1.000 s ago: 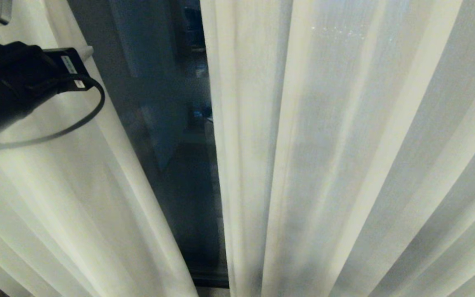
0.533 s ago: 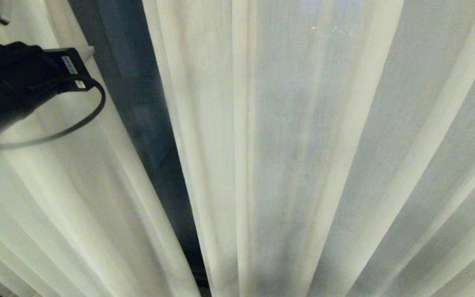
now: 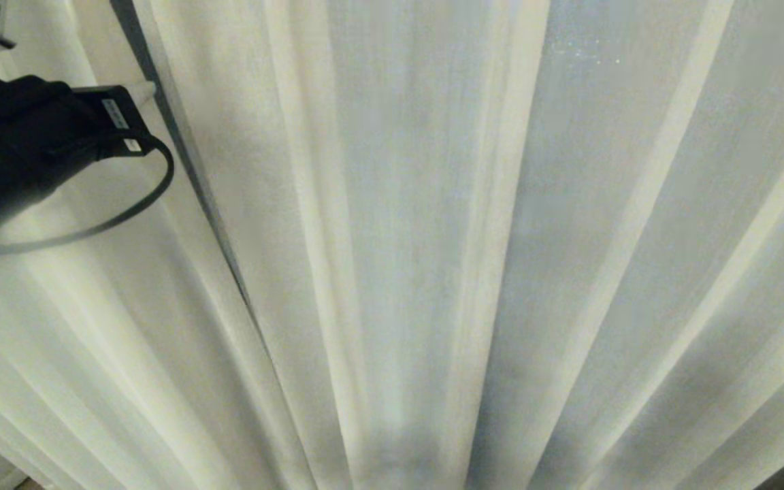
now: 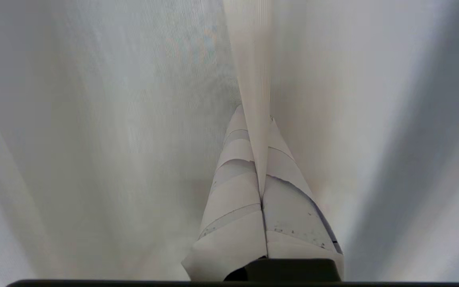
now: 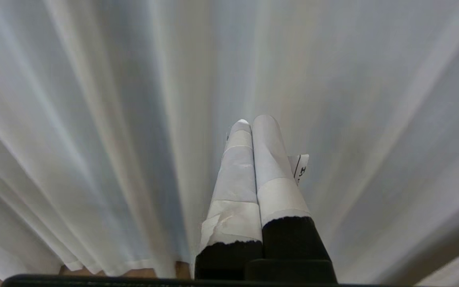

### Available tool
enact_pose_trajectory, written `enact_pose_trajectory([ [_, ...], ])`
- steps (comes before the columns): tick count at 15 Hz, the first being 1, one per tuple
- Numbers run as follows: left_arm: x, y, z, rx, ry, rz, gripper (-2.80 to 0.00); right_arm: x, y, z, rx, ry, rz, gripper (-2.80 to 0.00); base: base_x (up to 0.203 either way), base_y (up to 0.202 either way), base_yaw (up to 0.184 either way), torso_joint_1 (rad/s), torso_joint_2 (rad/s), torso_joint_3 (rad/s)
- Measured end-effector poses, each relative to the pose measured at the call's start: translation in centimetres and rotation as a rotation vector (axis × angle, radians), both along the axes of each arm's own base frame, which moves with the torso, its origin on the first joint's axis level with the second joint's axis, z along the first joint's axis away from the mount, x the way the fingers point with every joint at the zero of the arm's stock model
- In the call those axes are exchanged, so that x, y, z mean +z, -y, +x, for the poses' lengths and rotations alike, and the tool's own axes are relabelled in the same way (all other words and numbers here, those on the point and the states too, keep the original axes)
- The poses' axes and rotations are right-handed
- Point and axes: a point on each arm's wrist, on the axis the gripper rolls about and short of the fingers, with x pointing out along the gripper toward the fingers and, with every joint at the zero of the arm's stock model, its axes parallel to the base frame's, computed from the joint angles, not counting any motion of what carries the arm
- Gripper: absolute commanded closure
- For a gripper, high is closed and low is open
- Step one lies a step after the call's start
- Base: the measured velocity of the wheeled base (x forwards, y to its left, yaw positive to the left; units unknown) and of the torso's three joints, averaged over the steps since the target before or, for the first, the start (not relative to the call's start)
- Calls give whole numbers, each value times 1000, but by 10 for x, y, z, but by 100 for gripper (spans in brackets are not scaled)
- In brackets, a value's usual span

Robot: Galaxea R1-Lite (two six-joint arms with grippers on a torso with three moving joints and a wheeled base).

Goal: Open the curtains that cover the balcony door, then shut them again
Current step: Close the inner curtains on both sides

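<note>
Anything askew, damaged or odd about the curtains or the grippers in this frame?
Little stands out. The curtains hang in even pleats with only a thin dark sliver of the balcony door between the panels. The left gripper is shut on a fold of curtain. The tape wrapping the right gripper fingers is peeling, a loose tab sticking out.

Soft, even light through pale fabric, strip of brownish floor at the lowest edge

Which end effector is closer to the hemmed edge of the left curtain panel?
Left. The left end effector is shut on the left curtain panel's hem; the right end effector faces pleats, shut, holding nothing.
</note>
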Motion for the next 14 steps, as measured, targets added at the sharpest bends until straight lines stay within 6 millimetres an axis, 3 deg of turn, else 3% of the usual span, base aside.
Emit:
enact_pose_trajectory([
  [10, 0, 0, -2, 1, 1, -1, 0, 0, 0, 0, 1, -1, 0, 0, 0, -183, 0, 0, 4, 3],
  [14, 0, 0, -2, -2, -3, 1, 0, 0, 0, 0, -1, 0, 0, 0, 0, -22, -1, -2, 0, 2],
])
